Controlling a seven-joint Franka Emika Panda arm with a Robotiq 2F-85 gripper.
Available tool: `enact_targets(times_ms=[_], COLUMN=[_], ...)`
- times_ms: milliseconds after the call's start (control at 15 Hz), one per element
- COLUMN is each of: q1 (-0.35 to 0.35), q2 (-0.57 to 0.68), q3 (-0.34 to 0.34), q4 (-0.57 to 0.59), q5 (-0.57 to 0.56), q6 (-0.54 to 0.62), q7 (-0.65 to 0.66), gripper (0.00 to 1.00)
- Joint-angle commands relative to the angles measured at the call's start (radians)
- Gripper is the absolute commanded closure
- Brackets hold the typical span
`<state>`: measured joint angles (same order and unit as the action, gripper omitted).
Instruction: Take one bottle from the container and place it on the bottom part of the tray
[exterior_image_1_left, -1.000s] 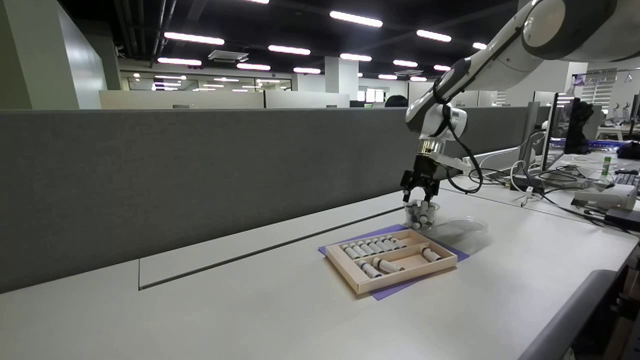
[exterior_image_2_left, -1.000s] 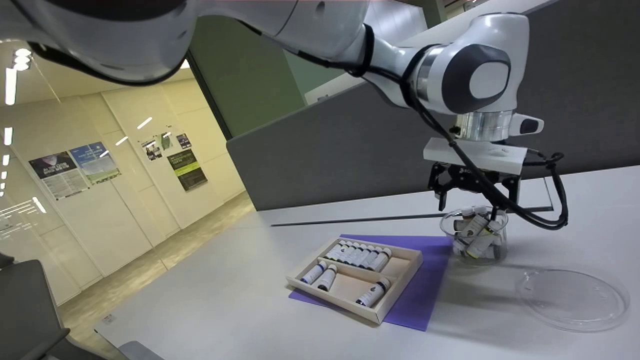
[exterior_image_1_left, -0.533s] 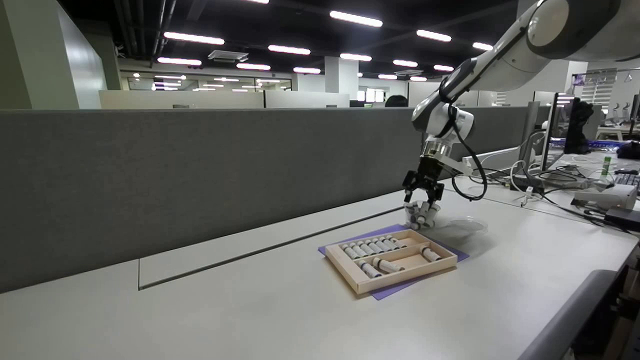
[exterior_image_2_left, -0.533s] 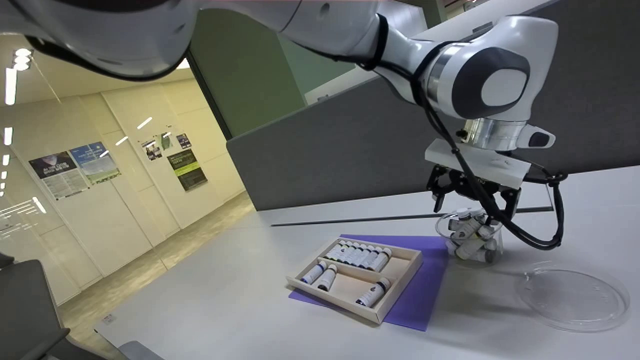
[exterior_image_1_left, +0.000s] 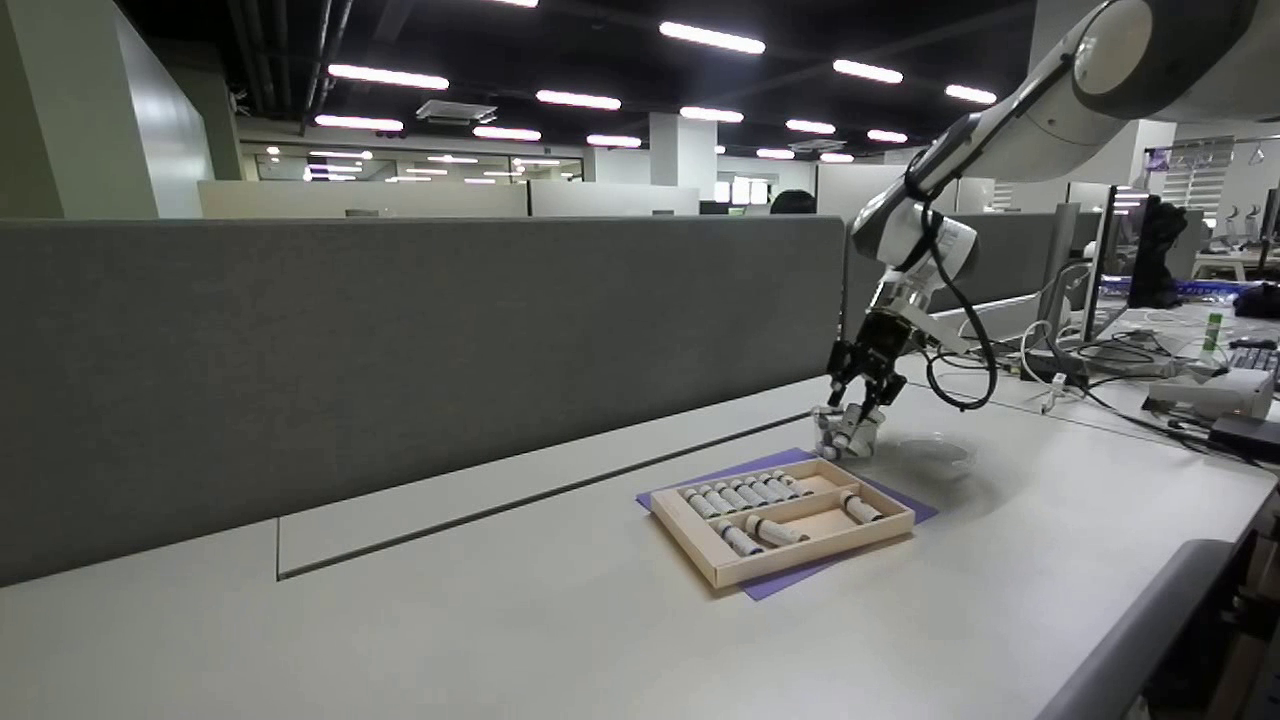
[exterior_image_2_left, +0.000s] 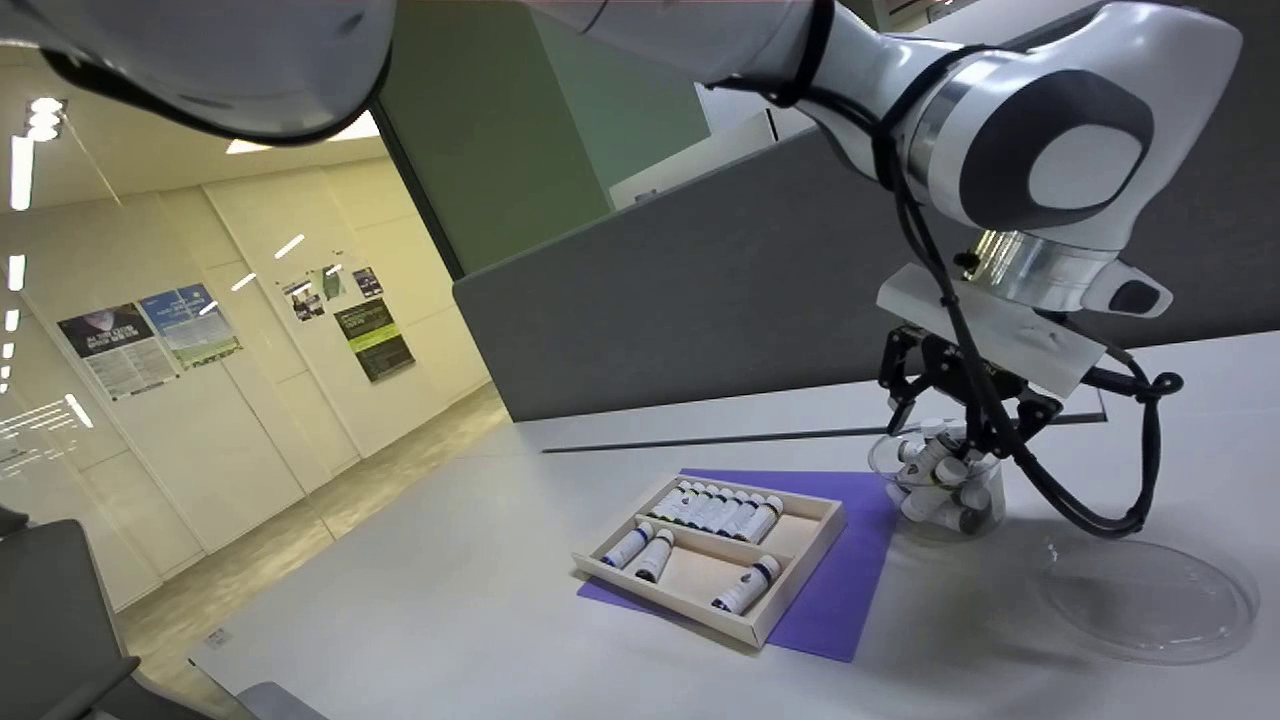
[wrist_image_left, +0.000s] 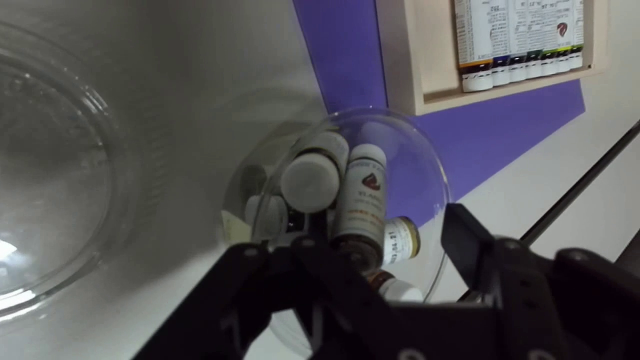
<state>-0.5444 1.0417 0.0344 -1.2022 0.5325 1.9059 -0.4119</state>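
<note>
The pincer (exterior_image_2_left: 932, 440) stands with its fingers spread, gripping nothing, tilted over the mouth of the clear container (wrist_image_left: 412, 165). One finger is in or just above that mouth, by the jumbled bottles (exterior_image_2_left: 948, 472); the other is close to the container's rim, and I cannot tell whether inside or outside. So closing here could pinch the container's wall, and a sideways push could tip it. Since the bottles lie crosswise, lifting one may drag a neighbour out. The labelled bottle (wrist_image_left: 363, 200), inside the container and showing between the fingers in the wrist view, looks the likeliest pick; none is held.

Beside the container, on a purple sheet (exterior_image_2_left: 865, 560), the tray (exterior_image_2_left: 698, 572) has two compartments: the one nearer the container carries a row of bottles (exterior_image_2_left: 715, 510); the farther, probably the bottom part, holds three bottles (exterior_image_2_left: 655, 555) and some bare floor. A clear round disc (exterior_image_2_left: 1145, 600), perhaps a lid, lies near the container on the tabletop (exterior_image_2_left: 450, 610).
</note>
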Motion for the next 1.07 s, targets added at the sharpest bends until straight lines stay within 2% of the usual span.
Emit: enact_targets(times_ms=[0,200,267,533,600,667,867,933,1000], q1=[-0.022,-0.029,-0.027,-0.019,-0.018,-0.018,-0.005,-0.001,0.005], q2=[-0.015,-0.015,-0.019,-0.023,-0.024,-0.024,-0.032,-0.035,-0.039], q3=[0.003,0.002,0.002,-0.001,-0.002,-0.002,-0.009,-0.009,-0.011], q4=[-0.016,-0.022,-0.027,-0.030,-0.029,-0.028,-0.031,-0.034,-0.038], q5=[0.029,0.045,0.045,0.040,0.040,0.039,0.029,0.026,0.022], q6=[-0.038,-0.048,-0.045,-0.042,-0.042,-0.039,-0.018,-0.008,0.006], q7=[0.042,0.044,0.039,0.034,0.035,0.035,0.030,0.019,0.012], gripper=[0.71,0.95,0.99,0.95,0.56,0.56,0.35,0.77,0.72])
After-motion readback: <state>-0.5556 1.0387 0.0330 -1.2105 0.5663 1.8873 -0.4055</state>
